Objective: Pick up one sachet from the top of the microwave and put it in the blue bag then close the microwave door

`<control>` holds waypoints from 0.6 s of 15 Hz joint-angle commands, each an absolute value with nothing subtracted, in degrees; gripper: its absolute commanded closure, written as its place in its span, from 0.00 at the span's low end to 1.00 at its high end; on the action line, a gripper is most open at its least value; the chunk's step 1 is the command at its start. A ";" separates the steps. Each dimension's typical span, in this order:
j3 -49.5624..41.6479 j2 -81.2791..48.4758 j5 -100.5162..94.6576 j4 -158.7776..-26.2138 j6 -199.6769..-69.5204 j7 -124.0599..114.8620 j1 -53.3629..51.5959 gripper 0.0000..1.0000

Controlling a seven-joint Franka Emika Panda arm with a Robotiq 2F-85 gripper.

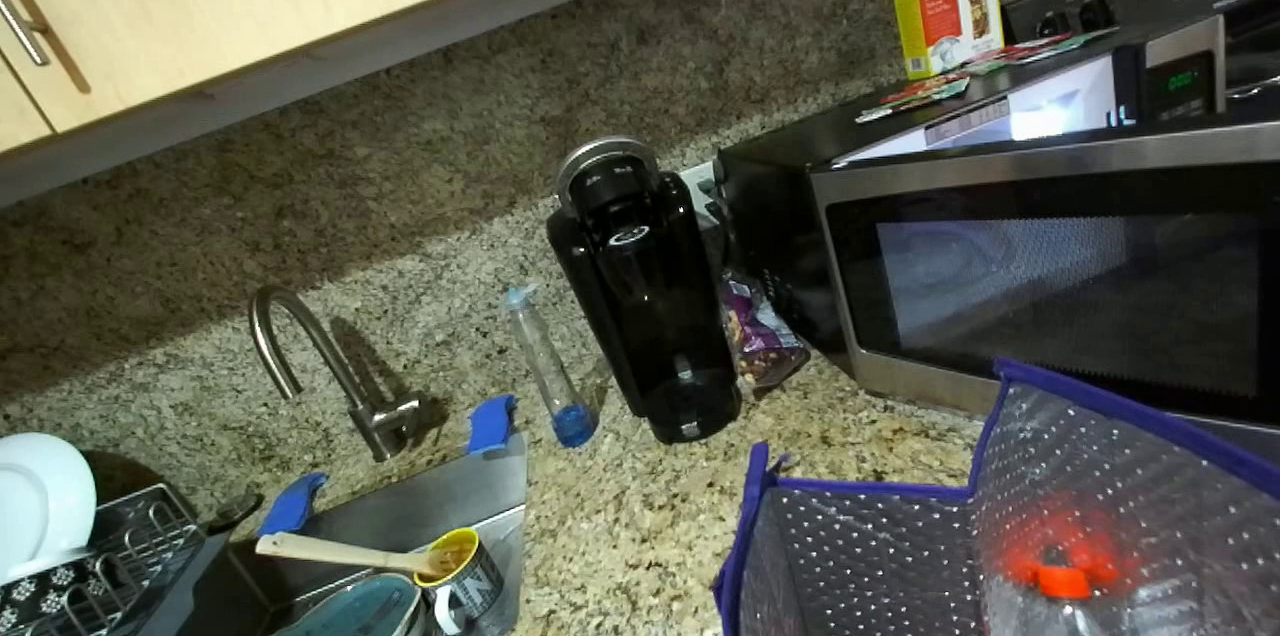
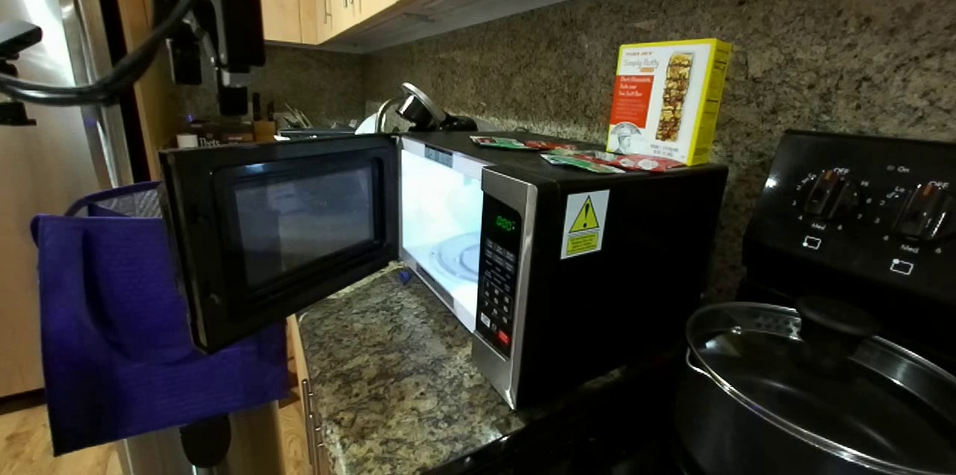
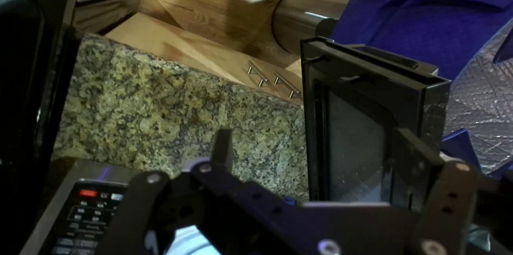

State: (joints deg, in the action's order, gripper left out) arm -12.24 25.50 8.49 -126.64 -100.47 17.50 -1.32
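On top of the microwave (image 2: 620,296), in both exterior views, we have the sachets (image 2: 582,162), several, flat, green and red and white, overlapping so that we can't count them cleanly, just beside the yellow-and-white box (image 2: 665,101). Below them the microwave door (image 2: 299,228) stands wide open, the lit turntable (image 2: 454,258) half lost behind the control panel (image 2: 500,273). Partly screened by that door we find the blue bag (image 2: 112,311); in an exterior view its mouth (image 1: 870,489) runs off the frame, and there's an orange cap (image 1: 1062,582) against the silvery lining (image 1: 880,556), under a red blur (image 1: 1075,528) we can't make out. Now to the wrist view: here's the gripper (image 3: 316,146), its body cut by the bottom edge and masking part of that panel, fingers (image 3: 221,150) standing wide apart! One of them crosses in front of the door, and whether it touches, we can't tell.
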 commanded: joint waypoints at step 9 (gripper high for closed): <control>-1.94 -6.69 -0.25 -87.79 -96.73 24.72 -3.87 0.00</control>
